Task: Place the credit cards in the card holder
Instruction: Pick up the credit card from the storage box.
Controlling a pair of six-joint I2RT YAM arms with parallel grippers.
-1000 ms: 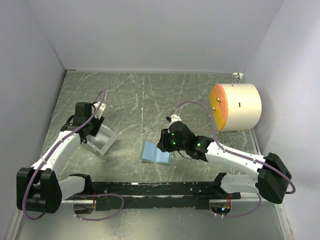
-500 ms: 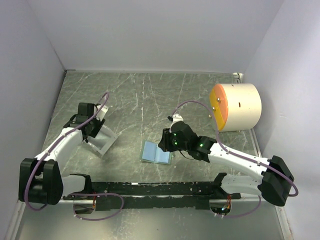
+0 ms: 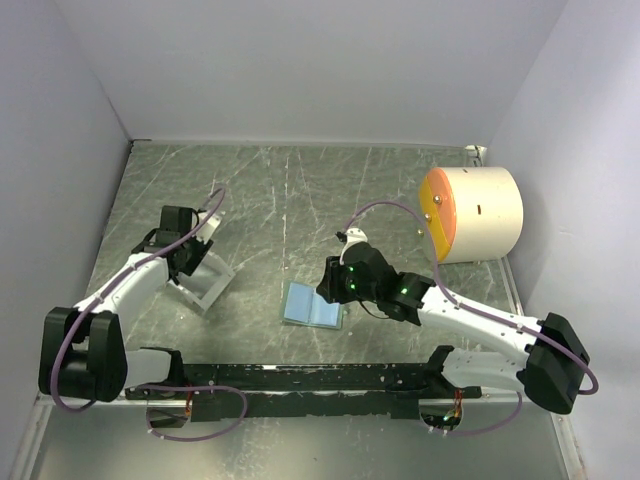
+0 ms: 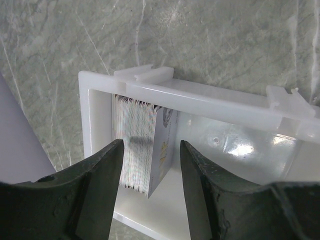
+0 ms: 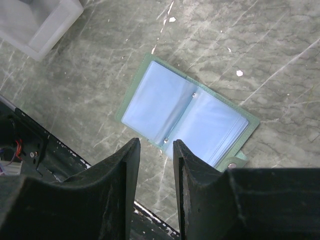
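The card holder point(image 3: 312, 305) lies open on the table, light blue inside with a sage-green rim and a snap tab point(image 5: 233, 164); it shows whole in the right wrist view point(image 5: 182, 116). My right gripper point(image 5: 156, 145) hovers over its near edge, jaws a little apart and empty; it also shows in the top view point(image 3: 335, 285). The credit cards point(image 4: 142, 145) stand on edge as a stack of several in a white tray point(image 4: 210, 102); the front card is pale with gold print. My left gripper point(image 4: 150, 147) is open with its jaws on either side of the stack, not closed on it.
The white tray point(image 3: 208, 280) sits at the left of the table and shows in the right wrist view's corner point(image 5: 40, 25). A big cream cylinder with an orange face point(image 3: 470, 213) lies at the right. A black rail point(image 3: 300, 378) runs along the near edge.
My left gripper has come down slightly and turned a little. My right gripper has barely moved. The card holder has not moved.
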